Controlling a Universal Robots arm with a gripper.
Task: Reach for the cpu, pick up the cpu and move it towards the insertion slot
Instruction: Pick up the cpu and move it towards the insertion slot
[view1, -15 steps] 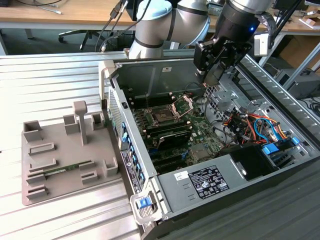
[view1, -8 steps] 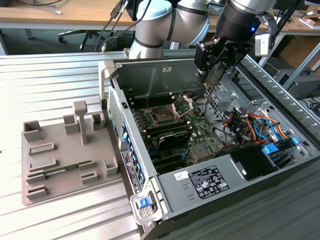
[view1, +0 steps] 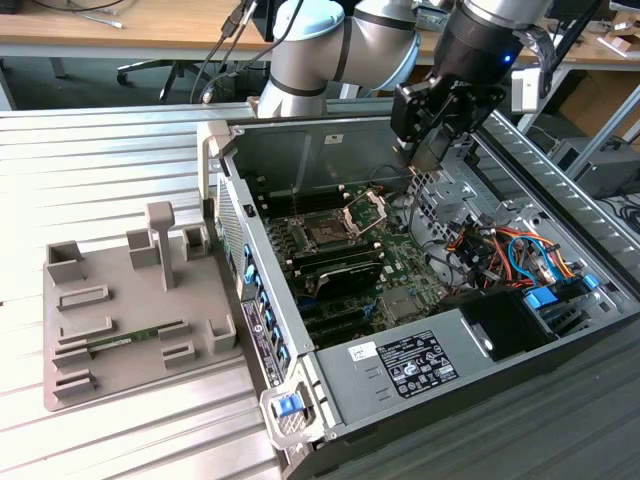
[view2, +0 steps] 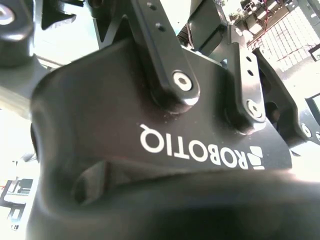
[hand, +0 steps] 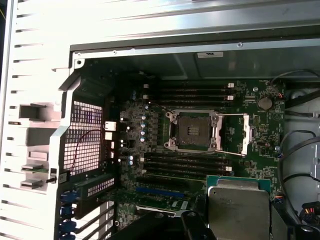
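In the first wrist view, the cpu (hand: 239, 209) sits close to the camera, silvery top showing, gripped between the dark fingers (hand: 192, 226). Beyond it lies the green motherboard (hand: 150, 145), with the insertion slot (hand: 192, 131) open, its silver frame swung aside. In the exterior view, the gripper (view1: 425, 160) hangs above the open computer case (view1: 330, 385), well apart from the insertion slot (view1: 328, 232). A grey fixture tray (view1: 130, 330) rests on the desk (view1: 110, 150) beside the case.
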